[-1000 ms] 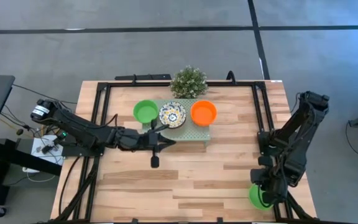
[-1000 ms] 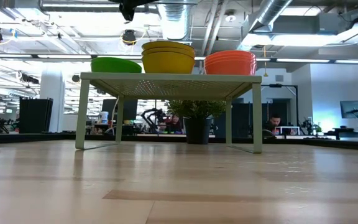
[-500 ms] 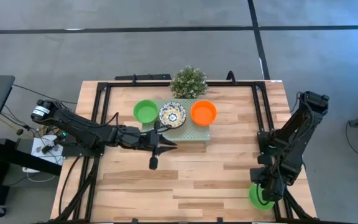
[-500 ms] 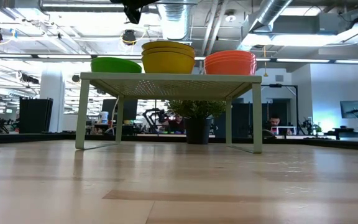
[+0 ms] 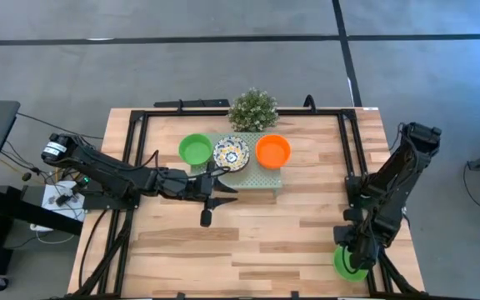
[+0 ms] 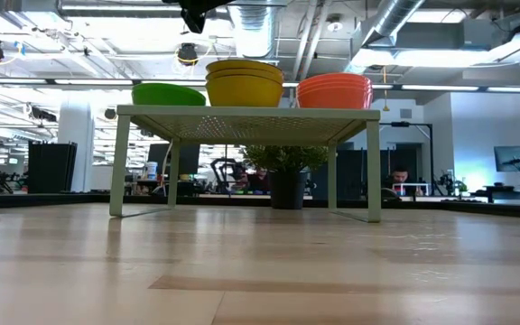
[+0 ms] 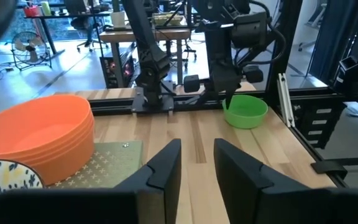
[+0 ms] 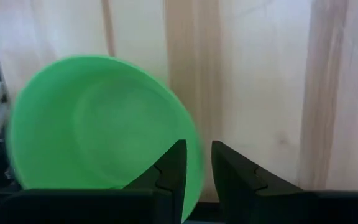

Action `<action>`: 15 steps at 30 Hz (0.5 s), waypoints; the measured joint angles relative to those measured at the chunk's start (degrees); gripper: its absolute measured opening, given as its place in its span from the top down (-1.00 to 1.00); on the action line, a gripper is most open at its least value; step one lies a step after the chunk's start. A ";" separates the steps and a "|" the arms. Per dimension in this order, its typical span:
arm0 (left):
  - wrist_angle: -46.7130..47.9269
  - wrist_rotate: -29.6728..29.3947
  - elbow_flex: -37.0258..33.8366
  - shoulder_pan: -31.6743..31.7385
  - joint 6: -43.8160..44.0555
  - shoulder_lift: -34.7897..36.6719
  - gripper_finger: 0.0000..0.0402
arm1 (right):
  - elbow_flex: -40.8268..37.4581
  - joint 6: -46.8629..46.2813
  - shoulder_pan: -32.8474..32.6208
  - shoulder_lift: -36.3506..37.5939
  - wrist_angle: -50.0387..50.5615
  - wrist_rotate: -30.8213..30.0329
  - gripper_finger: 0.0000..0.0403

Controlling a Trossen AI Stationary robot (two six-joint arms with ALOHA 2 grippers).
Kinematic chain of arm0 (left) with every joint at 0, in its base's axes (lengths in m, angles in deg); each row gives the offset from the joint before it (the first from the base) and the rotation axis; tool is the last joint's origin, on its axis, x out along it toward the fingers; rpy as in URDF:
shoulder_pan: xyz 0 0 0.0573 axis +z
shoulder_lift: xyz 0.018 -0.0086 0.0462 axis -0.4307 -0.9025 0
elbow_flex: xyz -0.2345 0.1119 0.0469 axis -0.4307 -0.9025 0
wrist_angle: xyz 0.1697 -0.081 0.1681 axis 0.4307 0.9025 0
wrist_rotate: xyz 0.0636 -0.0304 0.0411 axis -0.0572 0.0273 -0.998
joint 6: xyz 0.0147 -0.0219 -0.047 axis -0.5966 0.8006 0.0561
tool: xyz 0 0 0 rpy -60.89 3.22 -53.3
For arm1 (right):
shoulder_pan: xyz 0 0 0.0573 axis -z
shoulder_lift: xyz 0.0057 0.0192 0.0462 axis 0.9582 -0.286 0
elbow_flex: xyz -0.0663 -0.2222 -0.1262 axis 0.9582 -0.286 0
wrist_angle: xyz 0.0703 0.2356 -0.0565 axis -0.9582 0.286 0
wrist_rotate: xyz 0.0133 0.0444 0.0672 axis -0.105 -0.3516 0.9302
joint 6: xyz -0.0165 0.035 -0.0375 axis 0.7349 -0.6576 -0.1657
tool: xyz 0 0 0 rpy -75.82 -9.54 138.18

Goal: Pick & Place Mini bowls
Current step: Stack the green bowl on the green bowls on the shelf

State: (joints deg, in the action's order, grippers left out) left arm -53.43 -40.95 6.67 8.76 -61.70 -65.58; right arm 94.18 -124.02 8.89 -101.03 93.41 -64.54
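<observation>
A lone green mini bowl (image 5: 346, 265) (image 8: 92, 124) sits on its base near the table's near right corner. My right gripper (image 5: 351, 250) (image 8: 197, 168) stands over it, part open astride its rim. On the pale green platform (image 5: 261, 178) (image 6: 242, 112) rest a green bowl (image 5: 195, 149), a stack of patterned bowls (image 5: 232, 153) with yellow outsides (image 6: 245, 83), and a stack of orange bowls (image 5: 272, 151) (image 7: 36, 134). My left gripper (image 5: 228, 191) (image 7: 197, 168) hovers at the platform's near edge, part open and holding nothing. My right gripper straddles the lone green bowl's rim (image 8: 188, 140), one finger inside the bowl and one outside. In the left wrist view its fingers (image 7: 230, 99) come down on the rim from above. The bowl (image 7: 246, 112) stands upright with its base on the table.
A bushy potted plant (image 5: 252, 109) (image 6: 287, 176) stands behind the platform at the far edge. Dark frame rails (image 5: 348, 150) run along the table's left, right and far sides. Bare wood (image 5: 265, 233) lies between the platform and the near edge.
My left gripper has stayed in place above the platform's near edge. The bowls have kept their places.
</observation>
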 joint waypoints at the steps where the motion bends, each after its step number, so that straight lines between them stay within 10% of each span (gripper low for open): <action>1: -0.09 -0.01 0.00 0.01 0.00 0.00 0.52 | -0.19 0.00 0.00 0.00 0.18 0.03 0.65; 15: -1.33 0.02 0.00 -0.21 2.79 0.00 0.51 | -2.37 1.74 0.96 0.02 -5.67 -0.34 0.96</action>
State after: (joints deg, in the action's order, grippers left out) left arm -54.76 -40.93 6.67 8.54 -58.91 -65.58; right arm 91.81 -122.27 9.85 -101.01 87.74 -64.88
